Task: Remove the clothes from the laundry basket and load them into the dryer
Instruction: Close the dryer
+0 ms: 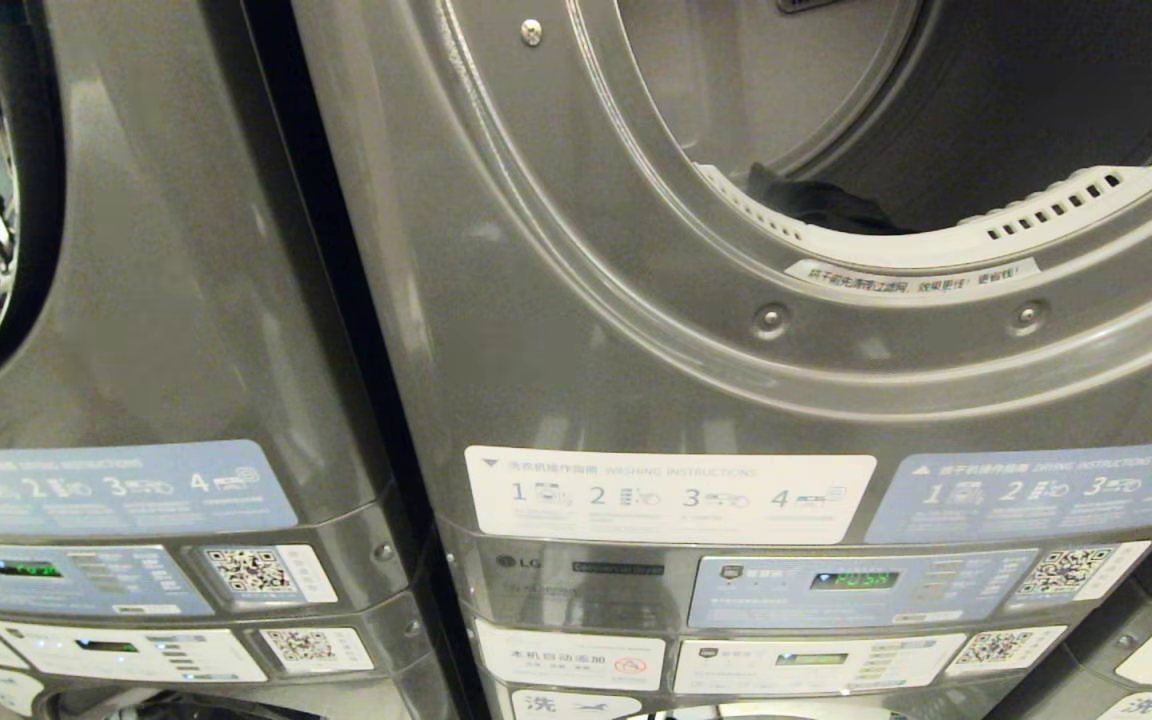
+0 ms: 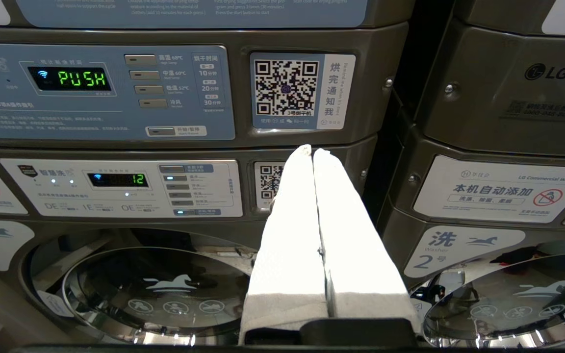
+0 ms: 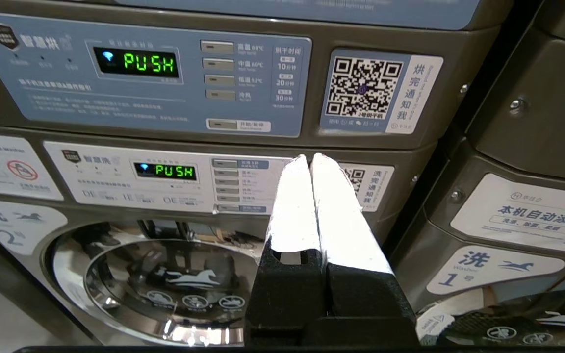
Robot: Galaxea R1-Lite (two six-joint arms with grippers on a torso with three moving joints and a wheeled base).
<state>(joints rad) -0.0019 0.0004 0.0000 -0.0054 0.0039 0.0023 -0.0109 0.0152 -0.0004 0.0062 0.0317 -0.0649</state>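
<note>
Inside the open dryer drum (image 1: 986,90), dark clothes (image 1: 816,205) lie; both grippers pressed together.

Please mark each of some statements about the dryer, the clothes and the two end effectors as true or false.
1. The dryer opening has no door across it. True.
2. A dark garment lies inside the drum. True.
3. The right end effector holds a shirt. False: it is shut on nothing.
4. The left end effector is wide open. False: its fingers are pressed together.
5. The dryer display reads PUSH. True.
</note>
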